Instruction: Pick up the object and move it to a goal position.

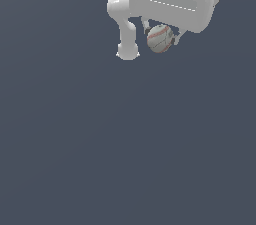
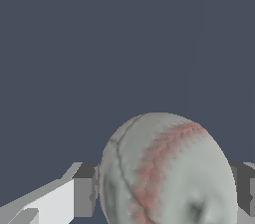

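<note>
Gripper point(image 1: 161, 36) was clamped on the ball point(image 1: 160, 38), one finger each side, per both views. In the ext view the ball sat right under the white hand body point(image 1: 170, 4), between the jaws, w/ the light grey fingers showing on either side of it; dark pads showed at its edges. Ball was off-white w/ thin red seam lines.

Wrist view: ball point(image 2: 167, 170) filled the gap between the jaws. A grey pad point(image 2: 84, 190) touched it on one side, and a second pad point(image 2: 246, 193) touched it on the far side. Red stitching ran in a curved band across the face toward the cam, plus a dark thin crease beside it. Ball's lower part was cut off by the frame edge.

Arm link point(image 1: 125, 24) hung beside the hand, on the ext view's left of the jaws, ending in a rounded white joint.

Background was flat dark blue-grey in both views, no edges or texture, so couldn't tell whether the ball was touching a surface or lifted clear. No shadow visible below the jaws to settle it.

No containers in either view.
</note>
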Motion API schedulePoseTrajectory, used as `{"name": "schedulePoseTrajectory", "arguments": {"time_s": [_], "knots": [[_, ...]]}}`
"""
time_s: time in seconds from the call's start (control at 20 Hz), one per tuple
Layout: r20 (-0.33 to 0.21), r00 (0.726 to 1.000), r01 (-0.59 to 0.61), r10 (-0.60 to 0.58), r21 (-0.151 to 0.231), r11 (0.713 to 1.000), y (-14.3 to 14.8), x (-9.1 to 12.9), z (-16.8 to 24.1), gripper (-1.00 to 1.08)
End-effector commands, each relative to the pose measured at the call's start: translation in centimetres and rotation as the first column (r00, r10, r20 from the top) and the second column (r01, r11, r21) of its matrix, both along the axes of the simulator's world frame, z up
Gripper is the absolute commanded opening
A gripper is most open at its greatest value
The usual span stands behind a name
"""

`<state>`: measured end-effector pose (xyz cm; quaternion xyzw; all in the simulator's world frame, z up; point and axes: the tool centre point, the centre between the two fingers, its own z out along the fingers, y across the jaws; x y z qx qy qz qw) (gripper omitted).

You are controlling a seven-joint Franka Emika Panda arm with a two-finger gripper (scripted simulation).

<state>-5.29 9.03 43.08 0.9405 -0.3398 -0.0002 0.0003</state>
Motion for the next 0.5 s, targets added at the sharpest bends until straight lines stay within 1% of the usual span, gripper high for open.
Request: {"name": "schedulePoseTrajectory", "arguments": {"time_s": [0.0, 0.2, 0.45], "knots": [[0.001, 1.000, 0.000, 0.000, 0.000, 1.000, 0.1, -0.6, 1.9, -1.00], [0.001, 1.000, 0.000, 0.000, 0.000, 1.000, 0.1, -1.2, 3.9, -1.00], [0.001, 1.000, -0.001, 0.001, 0.000, 1.000, 0.2, -1.5, 5.1, -1.00]]}}
